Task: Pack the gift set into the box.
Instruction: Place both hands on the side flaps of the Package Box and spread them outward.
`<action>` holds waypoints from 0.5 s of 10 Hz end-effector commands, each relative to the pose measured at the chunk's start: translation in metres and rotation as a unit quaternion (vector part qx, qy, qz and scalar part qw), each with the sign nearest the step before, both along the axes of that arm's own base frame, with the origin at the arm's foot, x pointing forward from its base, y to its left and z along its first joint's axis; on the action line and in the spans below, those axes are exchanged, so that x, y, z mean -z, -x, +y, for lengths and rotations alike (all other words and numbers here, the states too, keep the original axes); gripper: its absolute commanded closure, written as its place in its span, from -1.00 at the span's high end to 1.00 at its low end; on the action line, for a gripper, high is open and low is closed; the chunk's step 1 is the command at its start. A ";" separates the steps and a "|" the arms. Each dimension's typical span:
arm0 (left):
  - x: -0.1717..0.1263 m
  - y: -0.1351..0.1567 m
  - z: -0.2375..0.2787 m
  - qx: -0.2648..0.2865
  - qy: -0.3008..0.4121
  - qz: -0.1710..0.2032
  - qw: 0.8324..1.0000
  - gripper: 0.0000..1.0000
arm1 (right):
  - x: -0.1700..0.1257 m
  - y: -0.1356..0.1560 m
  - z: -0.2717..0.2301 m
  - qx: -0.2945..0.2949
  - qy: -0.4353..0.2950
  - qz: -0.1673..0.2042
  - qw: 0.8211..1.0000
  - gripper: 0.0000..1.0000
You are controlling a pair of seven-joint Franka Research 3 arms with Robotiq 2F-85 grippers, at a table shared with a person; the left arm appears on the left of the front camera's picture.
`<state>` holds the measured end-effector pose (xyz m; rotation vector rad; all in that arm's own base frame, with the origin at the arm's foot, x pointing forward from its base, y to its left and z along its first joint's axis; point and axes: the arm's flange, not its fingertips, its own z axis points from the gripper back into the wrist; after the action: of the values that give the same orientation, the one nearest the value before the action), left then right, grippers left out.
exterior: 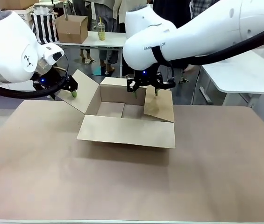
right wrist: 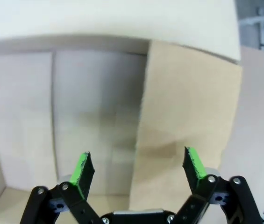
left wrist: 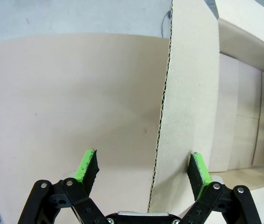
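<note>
Sitting open toward the table's point(exterior: 52, 177) far edge, the box point(exterior: 127, 133) has both grippers at its flaps: left gripper point(exterior: 72, 91) at 9 o'clock, right gripper point(exterior: 145, 92) at 2 o'clock, each with fingers spread astride a flap.

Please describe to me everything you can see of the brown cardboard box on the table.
The box is a shallow brown corrugated carton, open, standing on the brown table toward its far side. Its near flap folds out toward the robot, the left and right flaps slant up. The inside shows bare bottom panels. The open left pincer straddles the left flap's edge, the open right pincer the right flap's.
</note>
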<state>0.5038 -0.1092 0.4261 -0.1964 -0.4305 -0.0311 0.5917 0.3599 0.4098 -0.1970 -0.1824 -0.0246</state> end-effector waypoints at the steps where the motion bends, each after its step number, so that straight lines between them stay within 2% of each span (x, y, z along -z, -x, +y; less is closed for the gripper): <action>1: -0.001 0.002 0.001 -0.005 -0.005 -0.004 1.000 1.00 | -0.009 0.000 0.003 0.044 0.049 -0.037 0.997 1.00; 3: -0.001 0.002 0.001 -0.005 -0.005 -0.004 1.000 1.00 | -0.012 0.004 -0.001 0.055 0.088 -0.026 0.994 1.00; 5: -0.001 0.002 0.001 -0.005 -0.005 -0.004 1.000 1.00 | -0.029 0.017 -0.016 0.076 0.110 -0.030 0.991 1.00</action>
<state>0.5038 -0.1092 0.4260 -0.1964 -0.4303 -0.0310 0.5831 0.3497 0.4269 -0.3747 -0.2075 -0.1129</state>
